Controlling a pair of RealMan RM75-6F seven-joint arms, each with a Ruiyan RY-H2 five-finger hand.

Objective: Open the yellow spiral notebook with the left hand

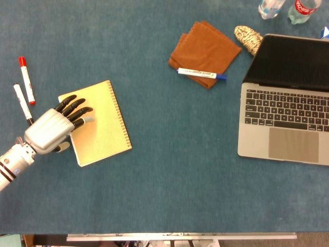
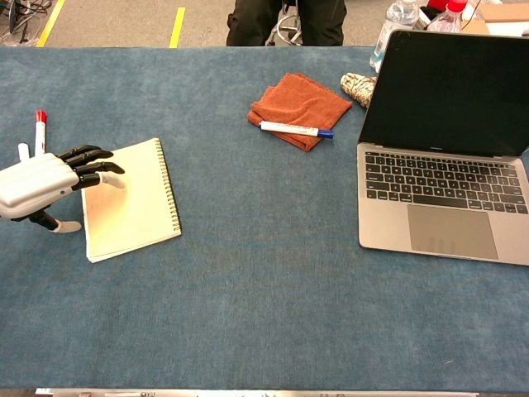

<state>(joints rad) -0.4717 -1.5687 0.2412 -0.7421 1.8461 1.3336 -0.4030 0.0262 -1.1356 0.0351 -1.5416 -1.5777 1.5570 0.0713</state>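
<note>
Head view: yellow spiral notebook (image 1: 97, 123) is lying closed, flat on table, spiral on right side. Left hand (image 1: 51, 128) is down at cover's free edge, fingers apart, gripping nothing. Lift is pending.

**Camera setup: two views, one table**

Head view: looks almost straight down on the blue table (image 1: 169, 170) from above, near edge at the frame bottom.

Chest view: sits lower, faces forward across the table at a slant; floor and a seated person's legs (image 2: 288, 21) show beyond the far edge.

Shared: notebook (image 1: 100, 121), left hand (image 1: 51, 128), cloth (image 1: 204, 51), laptop (image 1: 288, 103), markers, bottles.
</note>
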